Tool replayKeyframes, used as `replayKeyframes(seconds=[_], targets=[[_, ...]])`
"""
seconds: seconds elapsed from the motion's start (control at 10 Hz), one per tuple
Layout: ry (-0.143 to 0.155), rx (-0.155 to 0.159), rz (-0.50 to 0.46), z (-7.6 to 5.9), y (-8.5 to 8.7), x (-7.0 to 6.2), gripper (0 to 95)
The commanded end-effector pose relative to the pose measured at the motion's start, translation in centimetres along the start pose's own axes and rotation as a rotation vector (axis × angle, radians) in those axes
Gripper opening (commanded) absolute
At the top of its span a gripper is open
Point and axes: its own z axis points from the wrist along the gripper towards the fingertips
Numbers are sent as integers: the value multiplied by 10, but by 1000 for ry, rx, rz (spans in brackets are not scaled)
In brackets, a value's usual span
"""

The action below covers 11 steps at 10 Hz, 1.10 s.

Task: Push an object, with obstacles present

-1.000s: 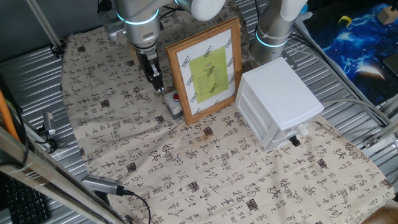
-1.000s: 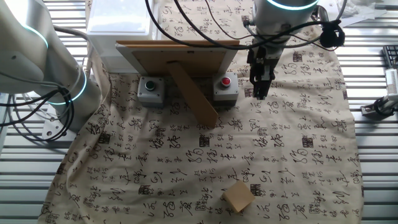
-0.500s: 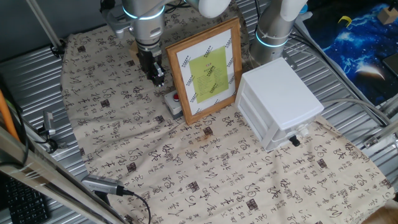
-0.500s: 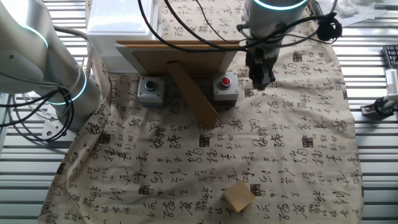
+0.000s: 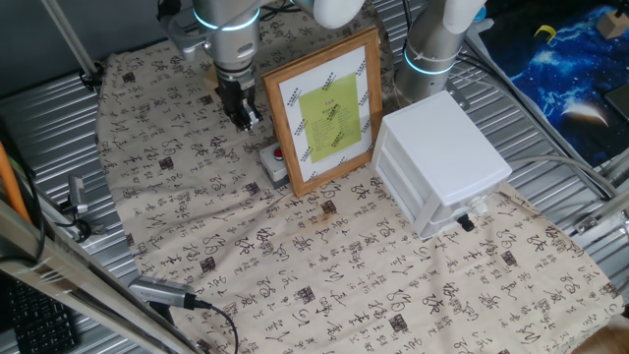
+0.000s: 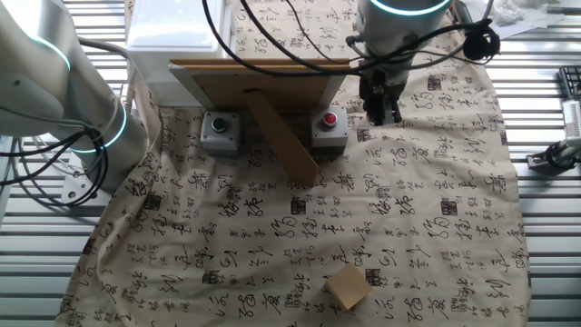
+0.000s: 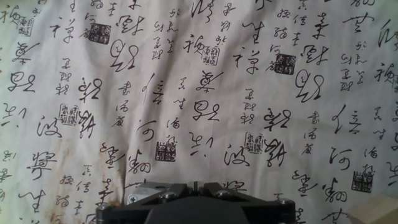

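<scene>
The object, a small pale tan wooden block (image 6: 347, 287), lies on the patterned cloth near the front edge in the other fixed view, far from my gripper (image 6: 381, 115). It shows partly behind my gripper in the one fixed view. My gripper (image 5: 246, 120) hangs shut and empty over the cloth, just beside the wooden picture frame (image 5: 324, 106) and the grey box with the red button (image 6: 329, 128). In the hand view the fingertips (image 7: 195, 185) meet with only cloth below them. The white drawer unit (image 5: 442, 162) stands on the frame's other side.
A second grey box with a green button (image 6: 218, 133) sits behind the frame (image 6: 263, 80), whose wooden prop (image 6: 283, 136) slants onto the cloth. Another robot arm's base (image 6: 86, 136) stands at the left. A pale tan corner (image 7: 380, 211) shows at the hand view's bottom right.
The gripper has lifted a little off the cloth and drawn back along the frame's side, still shut. The block has not moved.
</scene>
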Motion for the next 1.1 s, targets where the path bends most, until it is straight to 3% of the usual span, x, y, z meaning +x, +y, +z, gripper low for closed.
replayKeyframes(seconds=[0.1,0.6,1.1], targets=[[3,-2,2,0,0,0,0],[1,4,62,-1,0,0,0],[23,7,95,-1,1,0,0]])
